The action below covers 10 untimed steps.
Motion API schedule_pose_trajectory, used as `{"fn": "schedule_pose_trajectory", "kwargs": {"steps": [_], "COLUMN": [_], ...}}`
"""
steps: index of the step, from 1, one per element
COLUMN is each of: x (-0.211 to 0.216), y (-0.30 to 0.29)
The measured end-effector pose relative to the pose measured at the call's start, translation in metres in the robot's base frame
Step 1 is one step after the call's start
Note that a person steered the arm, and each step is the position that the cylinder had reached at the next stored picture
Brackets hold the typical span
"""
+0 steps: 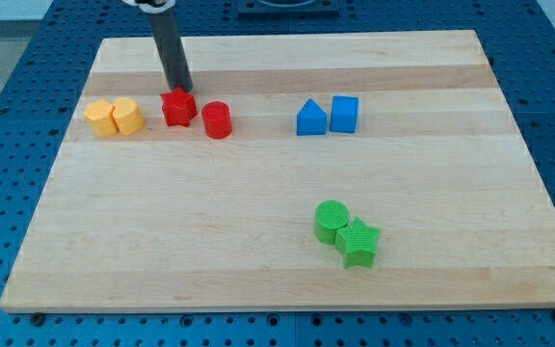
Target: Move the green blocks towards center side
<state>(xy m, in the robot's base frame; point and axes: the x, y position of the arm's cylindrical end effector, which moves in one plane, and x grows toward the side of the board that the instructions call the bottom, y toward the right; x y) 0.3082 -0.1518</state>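
Green ribbed cylinder block [331, 220] touching green star block [359, 242], view's lower right of pale wooden board [258, 241] | my tip [179, 89], bare dark rod grasping nothing, just above red star block [178, 107], well apart from greens | red cylinder block [217, 120] beside star | no writing seen

no readable text, no labels, no brands, no numbers, no signs

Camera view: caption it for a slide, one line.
My tip sits just behind the red star, far from the green cylinder and green star touching near the board's bottom.
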Motion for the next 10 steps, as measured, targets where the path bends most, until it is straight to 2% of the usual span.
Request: {"fn": "schedule_pose_trajectory", "kwargs": {"steps": [2,3,5,6,8,9,10], "x": [0.028,0.026,0.015,0.014,0.009,0.027,0.09], "y": [-0.007,-0.005,0.07,0.118,0.323,0.427,0.477]}}
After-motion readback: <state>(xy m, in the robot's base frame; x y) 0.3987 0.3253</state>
